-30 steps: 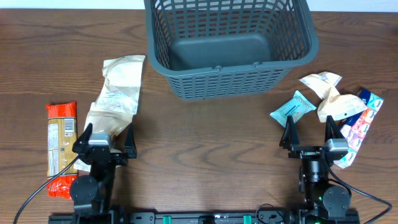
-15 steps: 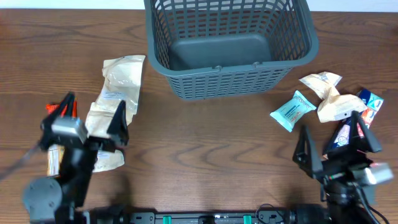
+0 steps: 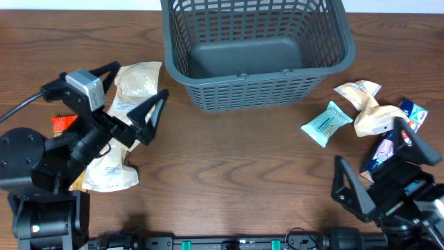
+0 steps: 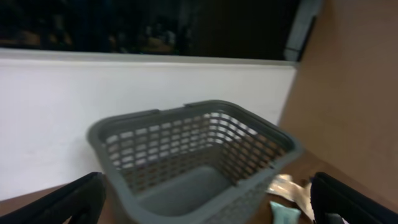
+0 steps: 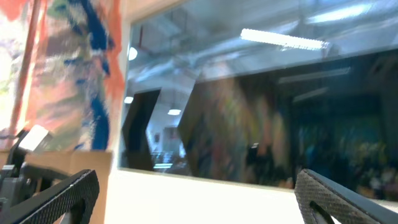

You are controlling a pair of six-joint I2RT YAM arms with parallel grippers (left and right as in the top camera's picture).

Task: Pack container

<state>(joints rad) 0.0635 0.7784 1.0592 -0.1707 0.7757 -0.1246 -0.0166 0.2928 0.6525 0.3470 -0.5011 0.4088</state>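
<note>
Container (image 3: 257,90) stands far centre on desk (image 3: 229,160). Left pincer (image 3: 141,79) open over tan packet (image 3: 107,170); right pincer (image 3: 367,139) open, near snack packets (image 3: 374,114).

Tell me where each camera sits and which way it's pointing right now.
Overhead: fixed above the table, looking straight down at the container, snack packets, and the left pincer and right pincer, both open.
Left wrist: rides behind the left pincer, facing roughly level at the container and white wall; its fingertips fill the bottom corners.
Right wrist: rides behind the right pincer, aimed off the table at a window; its fingertips fill the bottom corners.
Shared: overhead and left wrist both show the container.
</note>
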